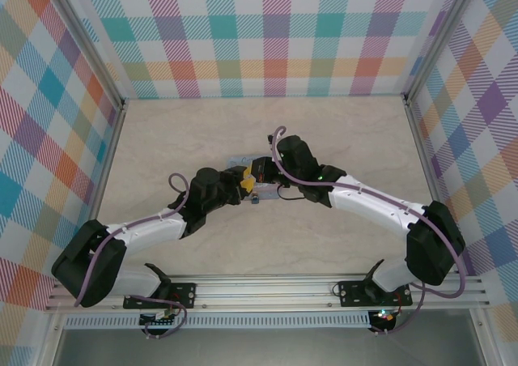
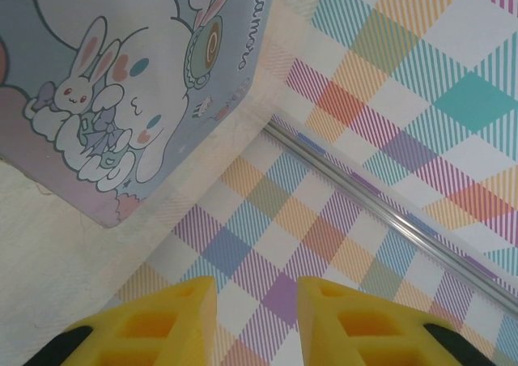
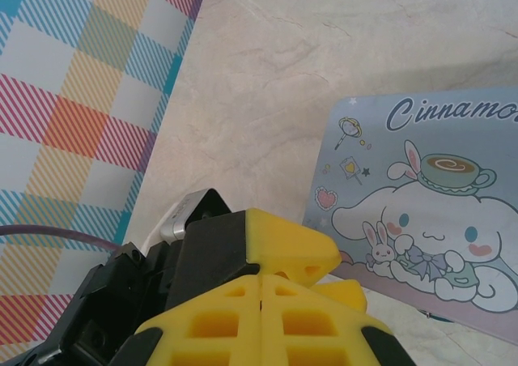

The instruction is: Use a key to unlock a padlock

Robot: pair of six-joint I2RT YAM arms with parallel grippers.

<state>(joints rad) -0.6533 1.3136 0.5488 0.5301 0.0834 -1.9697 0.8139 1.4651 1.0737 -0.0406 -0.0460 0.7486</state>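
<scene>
My two grippers meet at the table's middle, the left gripper (image 1: 243, 185) facing the right gripper (image 1: 261, 176). A small pale blue speck (image 1: 253, 197) just below them may be the padlock; I cannot make it out. In the left wrist view the left gripper (image 2: 257, 289) has its yellow fingers (image 2: 174, 317) apart, with nothing between the tips. The right gripper (image 3: 261, 278) has its fingers pressed together, and the left arm's yellow finger (image 3: 295, 248) lies across their tips. The key is hidden; whether the shut fingers pinch it does not show.
A pale blue cartoon-printed mat (image 3: 429, 212) lies on the marbled table (image 1: 340, 139) beneath the grippers. Checked walls (image 1: 48, 123) and a metal frame rail (image 2: 388, 212) close the space in.
</scene>
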